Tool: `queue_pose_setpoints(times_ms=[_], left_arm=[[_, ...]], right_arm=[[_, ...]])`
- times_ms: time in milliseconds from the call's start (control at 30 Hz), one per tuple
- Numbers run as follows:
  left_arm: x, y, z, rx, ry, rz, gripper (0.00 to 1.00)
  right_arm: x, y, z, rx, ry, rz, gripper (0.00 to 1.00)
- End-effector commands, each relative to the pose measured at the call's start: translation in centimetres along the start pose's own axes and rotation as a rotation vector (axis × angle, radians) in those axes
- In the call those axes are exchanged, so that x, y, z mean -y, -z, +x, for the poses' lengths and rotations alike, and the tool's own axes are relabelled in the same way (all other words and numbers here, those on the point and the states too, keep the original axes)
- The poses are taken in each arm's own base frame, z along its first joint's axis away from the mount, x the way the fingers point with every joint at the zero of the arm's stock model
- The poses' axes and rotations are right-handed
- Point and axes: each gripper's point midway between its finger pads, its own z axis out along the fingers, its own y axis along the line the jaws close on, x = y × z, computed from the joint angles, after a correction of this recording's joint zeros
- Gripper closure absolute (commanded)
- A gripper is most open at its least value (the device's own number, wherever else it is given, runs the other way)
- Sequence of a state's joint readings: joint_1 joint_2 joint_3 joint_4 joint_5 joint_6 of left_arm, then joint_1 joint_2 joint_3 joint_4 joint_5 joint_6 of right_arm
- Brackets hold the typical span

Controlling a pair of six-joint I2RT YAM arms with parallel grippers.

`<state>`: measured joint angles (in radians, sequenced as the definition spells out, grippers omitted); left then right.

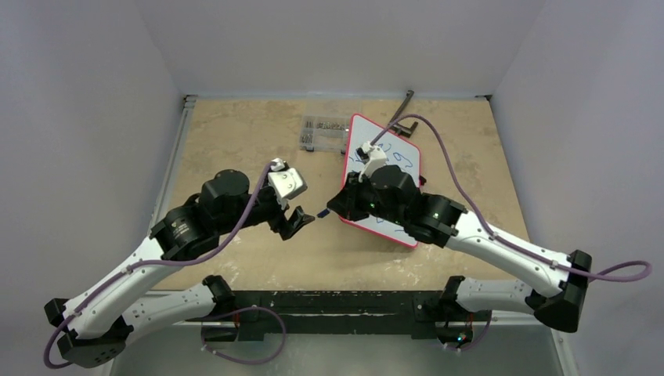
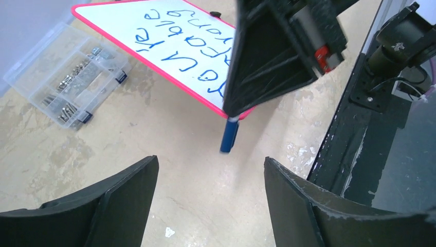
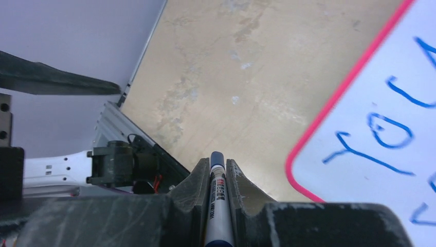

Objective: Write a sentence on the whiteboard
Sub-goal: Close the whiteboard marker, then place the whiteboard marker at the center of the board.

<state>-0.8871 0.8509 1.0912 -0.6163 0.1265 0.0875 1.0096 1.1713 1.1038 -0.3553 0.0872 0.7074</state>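
- Left wrist view, nearest: the left gripper (image 2: 211, 170) stands spread wide with nothing between its fingers, above the bare table (image 2: 154, 134).
- Just beyond, a blue marker (image 2: 229, 135) points mostly sideways, toward the left gripper, off the board's near corner and not touching the white surface. Its lower end looks blunt and blue, probably capped, though that is not certain.
- The right gripper (image 3: 218, 167) is clenched on the marker's barrel, as the right wrist view shows plainly.
- The whiteboard (image 2: 110, 18) lies askew on the right half of the table, and in the top view the right arm crosses its near part.
- The sentence (image 2: 190, 46) runs in slanted blue lines. "You" reads clearly, while the ends of the lower lines are hidden behind the right gripper.
- Judged from this, the writing looks finished or nearly so. What seems left is setting the marker down.
- Farthest, a clear compartment box (image 2: 64, 77) of small hardware sits beside the board's far edge.
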Motion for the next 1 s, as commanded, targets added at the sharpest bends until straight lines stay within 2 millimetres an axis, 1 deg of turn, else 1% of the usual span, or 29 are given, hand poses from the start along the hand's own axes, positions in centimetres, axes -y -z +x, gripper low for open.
queue_pose_setpoints(times_ms=[0,100,167,233,333,433,567,667,800,833,867,967], left_arm=[[-0.2,1.3,-1.5,0.059,0.04,-0.027,0.25],[-0.5,1.3,-1.2,0.052,0.067,-0.052,0.24],[-0.6,1.2,-1.2,0.054,0.072,-0.059,0.24],[-0.7,1.0,-1.2,0.054,0.073,-0.064,0.24],[-0.6,0.7,-0.9,0.047,0.112,-0.065,0.24],[-0.5,0.3,-0.6,0.041,0.123,-0.058,0.24],[-0.7,-0.2,0.1,0.023,0.144,-0.075,0.24],[-0.7,-0.8,1.1,-0.003,0.166,-0.086,0.24],[-0.6,-1.4,2.5,-0.027,0.19,-0.09,0.24],[-0.6,-1.5,2.7,-0.032,0.194,-0.091,0.24],[-0.6,-1.6,2.9,-0.036,0.197,-0.091,0.24],[-0.6,-1.8,3.3,-0.044,0.202,-0.092,0.24]], right_arm=[[4.2,3.4,-0.3,0.071,-0.015,0.166,1.0],[6.7,4.7,1.8,0.017,-0.023,0.249,1.0],[8.5,5.4,3.8,-0.006,-0.062,0.287,1.0],[10.1,6.1,5.3,0.004,-0.117,0.316,1.0],[12.0,7.0,7.2,0.014,-0.19,0.345,1.0],[13.3,7.0,9.2,0.0,-0.238,0.359,1.0],[15.5,6.4,12.0,-0.03,-0.278,0.407,1.0],[16.9,6.3,13.0,-0.018,-0.293,0.444,1.0],[18.2,6.4,13.8,-0.007,-0.304,0.481,1.0],[18.5,6.5,14.0,-0.007,-0.307,0.492,0.99],[18.8,6.6,14.2,-0.009,-0.308,0.506,0.94],[19.7,7.1,14.6,-0.013,-0.31,0.548,0.76]])
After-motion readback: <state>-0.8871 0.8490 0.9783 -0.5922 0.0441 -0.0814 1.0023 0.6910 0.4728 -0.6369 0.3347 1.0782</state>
